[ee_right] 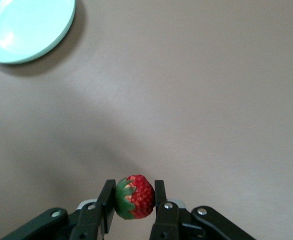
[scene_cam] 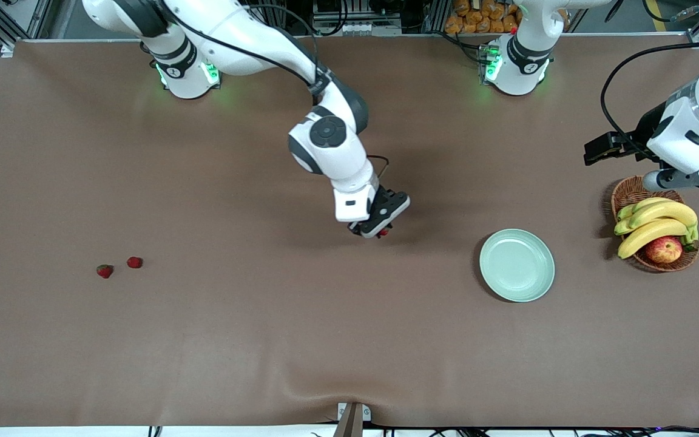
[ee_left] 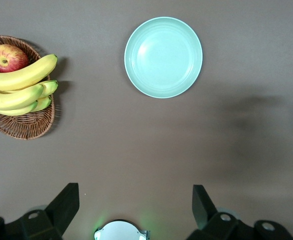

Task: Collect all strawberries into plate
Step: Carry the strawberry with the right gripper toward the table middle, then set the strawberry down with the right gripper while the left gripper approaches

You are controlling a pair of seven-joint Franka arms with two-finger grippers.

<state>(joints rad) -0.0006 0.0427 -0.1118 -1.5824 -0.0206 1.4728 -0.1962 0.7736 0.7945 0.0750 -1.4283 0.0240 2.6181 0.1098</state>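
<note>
The right gripper [ee_right: 132, 201] pinches a strawberry [ee_right: 134, 197] above bare table, while the left gripper [ee_left: 135, 202] waits, fingers spread wide, high above the table.

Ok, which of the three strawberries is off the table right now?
The strawberry pinched in the right hand, over bare table short of the plate. The other two strawberries lie side by side toward the right arm's end.

- Your right arm reached from its base out over the middle of the table, wrist angled down.
- Your right gripper [ee_right: 131, 200] was up in the air, both fingers [ee_right: 108, 202] pinched on a strawberry [ee_right: 134, 197].
- Your left arm waited at its own end of the table, left gripper [ee_left: 134, 207] held high, fingers [ee_left: 66, 200] spread wide with nothing between them.
</note>
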